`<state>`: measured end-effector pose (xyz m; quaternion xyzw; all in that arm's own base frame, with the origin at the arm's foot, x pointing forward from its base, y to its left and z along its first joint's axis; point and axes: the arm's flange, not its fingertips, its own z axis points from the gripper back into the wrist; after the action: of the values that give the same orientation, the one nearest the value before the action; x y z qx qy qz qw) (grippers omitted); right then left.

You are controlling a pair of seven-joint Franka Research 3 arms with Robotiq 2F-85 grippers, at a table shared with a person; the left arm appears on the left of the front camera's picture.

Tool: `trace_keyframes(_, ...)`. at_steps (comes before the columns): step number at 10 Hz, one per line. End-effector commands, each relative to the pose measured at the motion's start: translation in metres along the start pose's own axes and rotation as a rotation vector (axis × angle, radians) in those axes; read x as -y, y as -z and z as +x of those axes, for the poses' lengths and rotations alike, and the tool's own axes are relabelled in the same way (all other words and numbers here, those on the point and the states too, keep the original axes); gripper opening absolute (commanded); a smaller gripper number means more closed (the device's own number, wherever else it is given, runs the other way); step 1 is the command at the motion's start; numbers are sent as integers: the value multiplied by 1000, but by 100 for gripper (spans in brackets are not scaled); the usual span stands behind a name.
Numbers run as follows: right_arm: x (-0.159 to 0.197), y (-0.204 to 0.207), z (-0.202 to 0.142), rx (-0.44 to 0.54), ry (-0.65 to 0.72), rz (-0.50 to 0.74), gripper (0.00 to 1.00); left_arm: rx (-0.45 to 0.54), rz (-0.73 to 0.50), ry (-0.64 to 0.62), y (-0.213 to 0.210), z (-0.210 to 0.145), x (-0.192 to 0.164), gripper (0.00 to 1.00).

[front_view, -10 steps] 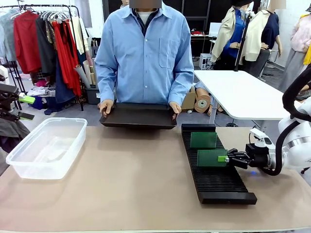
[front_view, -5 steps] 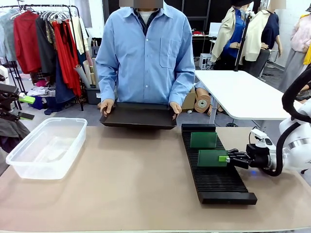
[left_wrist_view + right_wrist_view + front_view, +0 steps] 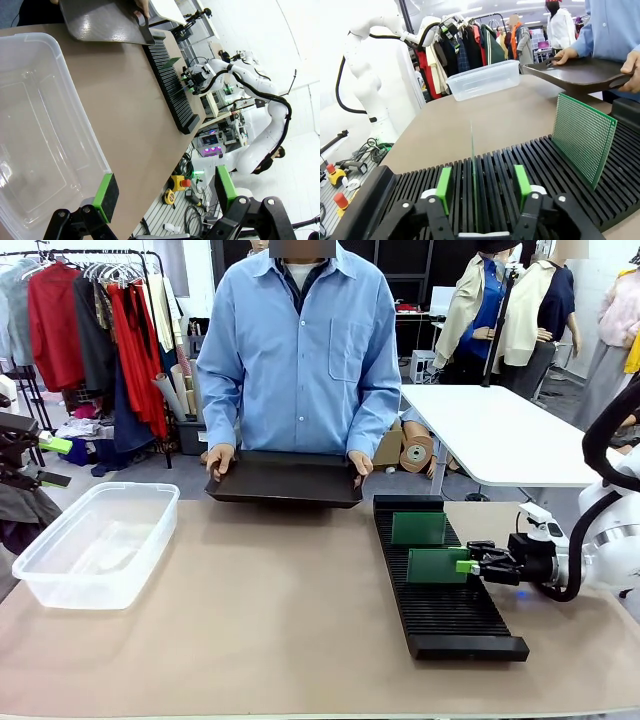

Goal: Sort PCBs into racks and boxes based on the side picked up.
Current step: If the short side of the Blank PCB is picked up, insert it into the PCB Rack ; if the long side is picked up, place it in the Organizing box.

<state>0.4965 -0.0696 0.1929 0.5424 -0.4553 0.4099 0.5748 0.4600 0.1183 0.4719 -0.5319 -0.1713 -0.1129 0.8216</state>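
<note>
— Where are the PCBs?
— Two stand upright in the rack (image 3: pixel 440 580): one PCB (image 3: pixel 437 566) mid-rack, another (image 3: pixel 418 528) toward its far end.
— The right gripper (image 3: pixel 470 566)?
— Jaws apart either side of the mid-rack board, not pinching.
— The left gripper (image 3: pixel 162 192)?
— Wide, over the tub (image 3: pixel 35 150), well left of the rack.

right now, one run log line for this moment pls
right gripper: open, astride slotted PCB | rack: two PCBs upright | left gripper: open above box | person: holding tray
</note>
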Motion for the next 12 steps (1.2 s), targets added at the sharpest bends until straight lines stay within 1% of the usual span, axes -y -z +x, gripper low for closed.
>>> trace_keyframes(1,3,-2,11,14,32,-9,100,-2,6,3,0,-1,1,100)
trace_keyframes(4,4,-1,14,-1,42,-7,100,-2,6,3,0,-1,1,100)
trace_keyframes(5,4,1,17,-15,63,15,100,-2,6,3,0,-1,1,100)
trace_keyframes(6,0,-1,4,0,16,-1,100,-2,6,3,0,-1,1,100)
trace_keyframes(12,0,-1,4,0,16,-1,100,-2,6,3,0,-1,1,100)
